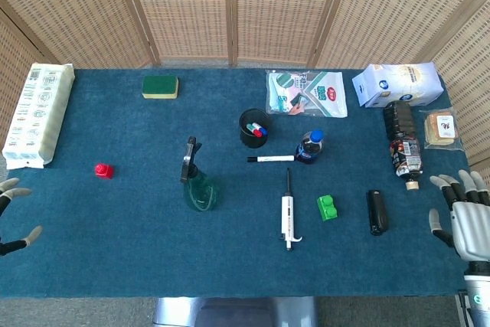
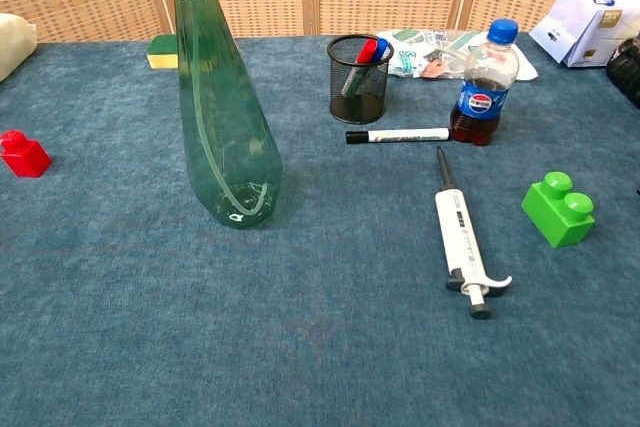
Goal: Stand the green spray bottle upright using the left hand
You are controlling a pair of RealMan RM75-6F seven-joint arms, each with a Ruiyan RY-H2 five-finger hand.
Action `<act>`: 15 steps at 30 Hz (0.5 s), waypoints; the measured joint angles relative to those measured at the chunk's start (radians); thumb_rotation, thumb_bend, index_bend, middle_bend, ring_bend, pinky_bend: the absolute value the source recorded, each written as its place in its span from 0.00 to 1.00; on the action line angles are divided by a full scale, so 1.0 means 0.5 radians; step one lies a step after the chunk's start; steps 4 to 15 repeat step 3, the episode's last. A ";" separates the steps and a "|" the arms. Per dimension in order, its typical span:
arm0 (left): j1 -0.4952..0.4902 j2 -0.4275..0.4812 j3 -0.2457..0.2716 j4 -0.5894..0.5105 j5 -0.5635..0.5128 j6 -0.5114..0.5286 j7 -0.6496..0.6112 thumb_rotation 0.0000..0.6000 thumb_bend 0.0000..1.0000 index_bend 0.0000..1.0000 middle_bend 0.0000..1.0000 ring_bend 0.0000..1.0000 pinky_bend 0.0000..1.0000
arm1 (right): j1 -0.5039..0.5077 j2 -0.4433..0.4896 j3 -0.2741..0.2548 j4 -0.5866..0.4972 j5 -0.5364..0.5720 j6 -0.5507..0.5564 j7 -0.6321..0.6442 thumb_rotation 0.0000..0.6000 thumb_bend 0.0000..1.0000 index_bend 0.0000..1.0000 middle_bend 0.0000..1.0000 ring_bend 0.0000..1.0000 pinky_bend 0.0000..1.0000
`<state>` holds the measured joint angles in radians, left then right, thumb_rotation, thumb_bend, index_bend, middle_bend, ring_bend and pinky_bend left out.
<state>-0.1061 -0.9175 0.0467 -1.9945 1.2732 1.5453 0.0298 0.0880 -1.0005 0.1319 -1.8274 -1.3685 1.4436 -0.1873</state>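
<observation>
The green spray bottle [image 1: 197, 184] stands upright on the blue table, its black nozzle on top; the chest view shows the green spray bottle [image 2: 222, 117] close up with nothing touching it. My left hand [image 1: 11, 216] is at the far left edge of the head view, only its fingertips showing, spread apart and holding nothing, far from the bottle. At the right edge my right hand [image 1: 465, 216] hovers with fingers spread and nothing in it. Neither hand shows in the chest view.
A red block [image 1: 102, 170] lies left of the bottle. Right of it are a mesh pen cup [image 1: 253, 127], a marker [image 1: 270, 158], a cola bottle [image 1: 309, 146], a pipette [image 1: 288, 212], a green block [image 1: 328, 207] and a black case [image 1: 375, 211]. Packages line the back and right.
</observation>
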 measured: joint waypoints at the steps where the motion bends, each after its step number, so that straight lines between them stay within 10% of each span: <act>1: 0.010 -0.005 -0.005 0.004 0.006 0.002 0.005 1.00 0.27 0.29 0.18 0.05 0.18 | 0.005 -0.004 0.001 -0.001 0.001 -0.003 -0.003 1.00 0.56 0.21 0.22 0.05 0.06; 15: 0.019 -0.007 -0.012 0.005 0.013 0.000 0.011 1.00 0.27 0.29 0.18 0.05 0.18 | 0.011 -0.010 0.002 -0.001 0.001 -0.007 -0.009 1.00 0.56 0.21 0.22 0.05 0.06</act>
